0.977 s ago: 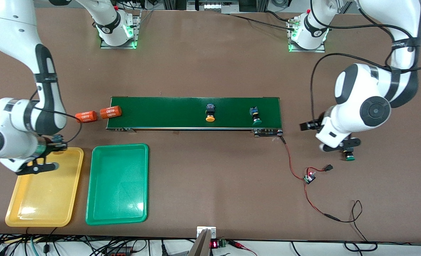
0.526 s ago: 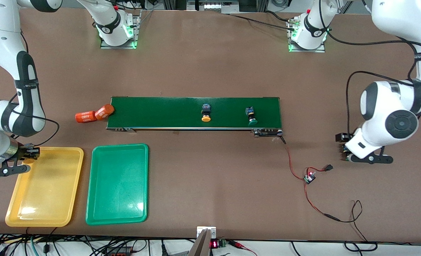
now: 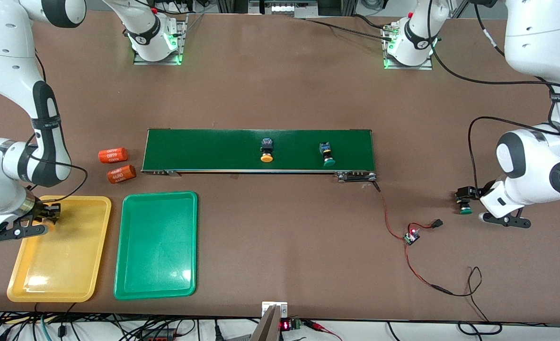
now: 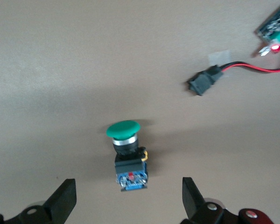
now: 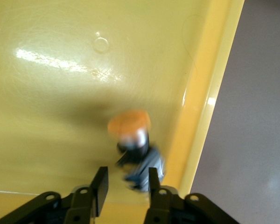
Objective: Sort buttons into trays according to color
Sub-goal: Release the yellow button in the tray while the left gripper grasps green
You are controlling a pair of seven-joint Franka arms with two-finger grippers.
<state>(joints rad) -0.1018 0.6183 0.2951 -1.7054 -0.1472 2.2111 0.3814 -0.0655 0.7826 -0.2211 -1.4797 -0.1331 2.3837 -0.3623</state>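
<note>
My left gripper (image 3: 466,201) is open over the bare table at the left arm's end, and a green-capped button (image 3: 465,210) lies on its side below it. In the left wrist view that button (image 4: 127,156) lies free on the table between the wide-open fingers (image 4: 65,200). My right gripper (image 3: 48,211) hangs over a corner of the yellow tray (image 3: 29,290). In the right wrist view its fingers (image 5: 101,186) stand apart and a blurred orange-capped button (image 5: 133,140) is loose just off them over the tray floor (image 5: 60,93). A yellow button (image 3: 266,151) and a green button (image 3: 327,155) lie on the belt. The green tray (image 3: 156,246) holds nothing.
The dark-green conveyor belt (image 3: 204,149) crosses the table's middle. Two orange "4680" cylinders (image 3: 113,155) (image 3: 121,174) lie on the table off its end near the right arm. A red-and-black cable with a small circuit board (image 3: 411,237) lies near the left gripper.
The left gripper has moved down over the green button. The right gripper moved back over the yellow tray. The belt buttons shifted toward the right arm's end. One orange cylinder rolled off the belt.
</note>
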